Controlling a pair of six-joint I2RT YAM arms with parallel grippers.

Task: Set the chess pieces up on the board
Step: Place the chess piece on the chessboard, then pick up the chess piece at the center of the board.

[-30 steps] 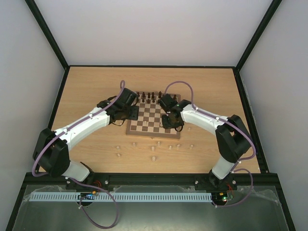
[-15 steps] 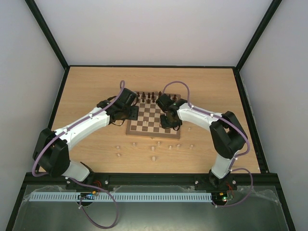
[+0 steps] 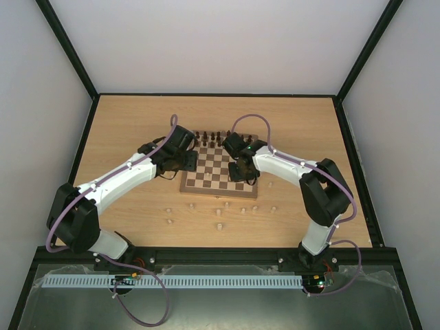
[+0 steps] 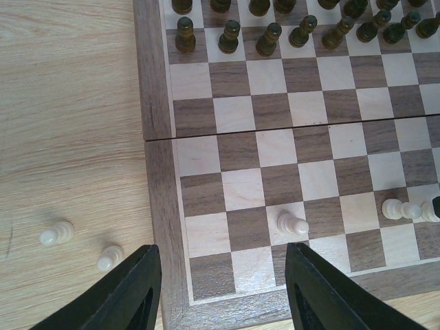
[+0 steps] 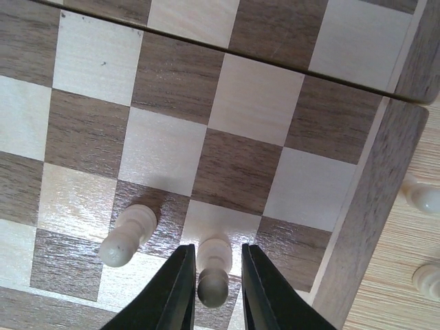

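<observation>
The board [image 3: 220, 177] lies mid-table with dark brown pieces [image 3: 213, 136] along its far rows. My right gripper [image 5: 213, 289] is over the board's near right corner, its jaws slightly parted around a pale pawn [image 5: 213, 265] standing on a cream square, with a small gap on the right side. Another pale pawn [image 5: 128, 235] stands one square to the left. My left gripper [image 4: 223, 295] hangs wide open and empty over the board's near left corner [image 4: 165, 275]. A pale pawn [image 4: 292, 223] stands just ahead of it. Several pale pieces [image 3: 227, 206] lie on the table in front of the board.
Two pale pieces [image 4: 56, 234] [image 4: 110, 258] stand on the tabletop left of the board frame. Two more [image 5: 421, 196] [image 5: 427, 278] lie right of the frame. Dark pawns [image 4: 268, 38] fill the far rows. Black frame rails edge the table [image 3: 124, 124].
My right gripper has shifted a little left and farther over the board's near right corner. The left arm has barely moved.
</observation>
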